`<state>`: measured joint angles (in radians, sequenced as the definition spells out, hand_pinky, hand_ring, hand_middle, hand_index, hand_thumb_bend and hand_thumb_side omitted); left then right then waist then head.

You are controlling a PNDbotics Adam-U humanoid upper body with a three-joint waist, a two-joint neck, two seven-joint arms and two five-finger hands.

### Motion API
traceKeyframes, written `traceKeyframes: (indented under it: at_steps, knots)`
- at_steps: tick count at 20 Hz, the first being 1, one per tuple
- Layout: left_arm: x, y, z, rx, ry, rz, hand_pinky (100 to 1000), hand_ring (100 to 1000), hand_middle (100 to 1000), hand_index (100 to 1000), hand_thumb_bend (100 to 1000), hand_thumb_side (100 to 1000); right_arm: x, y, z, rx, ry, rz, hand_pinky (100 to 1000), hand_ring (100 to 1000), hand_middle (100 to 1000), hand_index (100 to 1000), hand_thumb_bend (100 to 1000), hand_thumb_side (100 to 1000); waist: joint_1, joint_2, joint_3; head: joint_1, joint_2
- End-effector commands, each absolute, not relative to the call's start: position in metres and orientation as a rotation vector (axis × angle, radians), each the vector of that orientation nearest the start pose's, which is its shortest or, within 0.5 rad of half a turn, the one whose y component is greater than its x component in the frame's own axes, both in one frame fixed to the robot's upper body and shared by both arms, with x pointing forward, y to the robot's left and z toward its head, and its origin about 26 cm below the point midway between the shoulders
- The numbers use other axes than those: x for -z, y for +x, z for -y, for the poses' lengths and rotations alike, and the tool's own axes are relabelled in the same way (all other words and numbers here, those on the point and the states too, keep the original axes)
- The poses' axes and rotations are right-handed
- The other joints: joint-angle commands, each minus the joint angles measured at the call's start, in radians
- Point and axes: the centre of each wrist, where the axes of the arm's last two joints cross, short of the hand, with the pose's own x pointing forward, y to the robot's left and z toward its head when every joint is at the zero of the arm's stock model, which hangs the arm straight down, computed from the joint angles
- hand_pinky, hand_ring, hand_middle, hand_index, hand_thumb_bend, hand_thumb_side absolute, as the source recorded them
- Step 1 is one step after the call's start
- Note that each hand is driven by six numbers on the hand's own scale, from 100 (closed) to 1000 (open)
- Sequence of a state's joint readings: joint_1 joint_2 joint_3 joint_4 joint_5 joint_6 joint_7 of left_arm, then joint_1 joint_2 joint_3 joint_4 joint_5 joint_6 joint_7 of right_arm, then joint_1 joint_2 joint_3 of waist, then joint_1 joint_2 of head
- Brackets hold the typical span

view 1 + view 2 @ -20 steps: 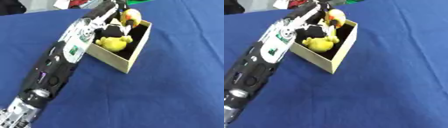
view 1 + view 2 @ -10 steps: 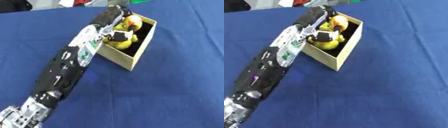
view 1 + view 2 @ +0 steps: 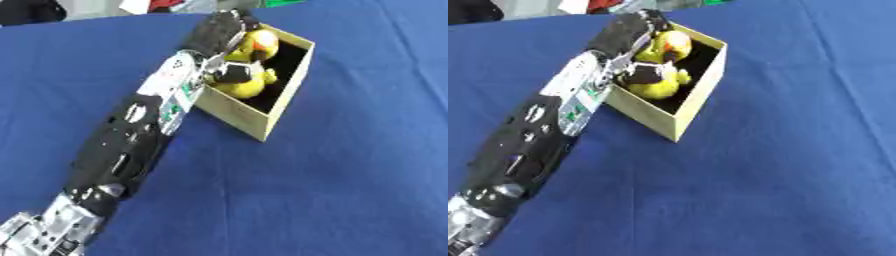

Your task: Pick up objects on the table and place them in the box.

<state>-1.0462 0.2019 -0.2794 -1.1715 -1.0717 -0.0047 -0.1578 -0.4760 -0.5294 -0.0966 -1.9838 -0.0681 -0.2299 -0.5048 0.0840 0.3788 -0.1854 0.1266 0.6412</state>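
The left hand (image 3: 229, 35) has dropped lower into the box (image 3: 278, 107) since a second ago, and its fingers now curl round the yellow duck (image 3: 248, 82) sitting inside, the long black arm stretched across the blue table (image 3: 350, 165), right hand nowhere in view.

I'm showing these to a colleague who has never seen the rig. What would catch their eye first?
Probably the long black and silver left arm running from the lower left corner up to the box, its left hand reaching inside. Next the yellow duck in the box, bright against the blue cloth.
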Motion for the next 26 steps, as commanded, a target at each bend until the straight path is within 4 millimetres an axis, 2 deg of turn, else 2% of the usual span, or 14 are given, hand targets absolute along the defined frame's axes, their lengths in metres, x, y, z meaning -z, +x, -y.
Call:
traceKeyframes:
  at_steps: [1, 2, 3, 4, 5, 7, 12, 14, 15, 16, 19, 22, 26]
  knots:
    - [-0.263, 0.447, -0.115, 1.507, 1.165, 1.849, 883, 822, 804, 878, 747, 511, -0.288, 0.302, 0.294, -0.182, 0.514, -3.414, 839, 704, 657, 762, 100, 859, -0.009, -0.027, -0.001, 0.001, 0.004]
    - [-0.265, 0.446, -0.115, 1.519, 1.187, 1.832, 892, 832, 813, 885, 781, 521, -0.288, 0.302, 0.294, -0.184, 0.516, -3.414, 839, 704, 657, 762, 100, 851, -0.009, -0.028, -0.001, 0.003, 0.008]
    - [-0.266, 0.445, -0.116, 1.523, 1.212, 1.816, 909, 848, 828, 902, 882, 565, -0.288, 0.302, 0.294, -0.188, 0.517, -3.413, 838, 704, 657, 761, 100, 852, -0.010, -0.028, 0.000, 0.004, 0.012]
    - [-0.268, 0.444, -0.116, 1.523, 1.238, 1.803, 914, 854, 834, 908, 937, 595, -0.288, 0.302, 0.294, -0.191, 0.517, -3.413, 838, 704, 657, 761, 100, 851, -0.010, -0.029, 0.000, 0.005, 0.015]
    - [-0.270, 0.443, -0.116, 1.517, 1.263, 1.791, 923, 864, 844, 917, 1000, 668, -0.288, 0.302, 0.294, -0.192, 0.518, -3.412, 838, 704, 657, 761, 100, 851, -0.010, -0.029, 0.000, 0.006, 0.016]
    - [-0.272, 0.441, -0.116, 1.498, 1.308, 1.774, 936, 879, 857, 930, 1000, 719, -0.288, 0.302, 0.294, -0.194, 0.521, -3.412, 838, 704, 657, 761, 100, 850, -0.011, -0.031, 0.000, 0.007, 0.016]
    - [-0.277, 0.438, -0.117, 1.406, 1.382, 1.797, 915, 864, 840, 905, 1000, 748, -0.288, 0.302, 0.295, -0.198, 0.525, -3.410, 837, 704, 657, 761, 100, 848, -0.016, -0.035, 0.001, 0.009, 0.010]
    - [-0.283, 0.434, -0.117, 1.323, 1.397, 1.867, 890, 845, 826, 901, 901, 759, -0.288, 0.302, 0.295, -0.200, 0.526, -3.410, 837, 703, 657, 761, 100, 846, -0.018, -0.036, 0.000, 0.010, 0.011]
    - [-0.287, 0.432, -0.118, 1.266, 1.399, 1.921, 879, 836, 820, 900, 819, 772, -0.288, 0.302, 0.295, -0.200, 0.527, -3.410, 837, 704, 657, 761, 100, 845, -0.019, -0.037, 0.000, 0.009, 0.011]
    - [-0.293, 0.428, -0.119, 1.183, 1.393, 2.001, 871, 828, 814, 896, 773, 795, -0.288, 0.301, 0.295, -0.201, 0.528, -3.409, 837, 704, 657, 761, 100, 845, -0.020, -0.037, 0.000, 0.009, 0.013]
    - [-0.313, 0.417, -0.128, 0.832, 1.264, 2.266, 810, 781, 783, 884, 523, 906, -0.288, 0.301, 0.296, -0.201, 0.532, -3.405, 836, 705, 658, 761, 100, 841, -0.023, -0.041, 0.000, -0.002, 0.022]
    - [-0.333, 0.406, -0.146, 0.497, 1.079, 2.455, 791, 772, 774, 880, 449, 976, -0.289, 0.301, 0.297, -0.194, 0.540, -3.401, 836, 706, 660, 762, 100, 837, -0.024, -0.048, 0.007, -0.021, 0.034]
    - [-0.350, 0.390, -0.177, 0.221, 0.899, 2.584, 771, 761, 764, 879, 397, 1000, -0.288, 0.300, 0.299, -0.181, 0.563, -3.397, 836, 708, 662, 762, 100, 833, -0.028, -0.061, 0.026, -0.045, 0.043]
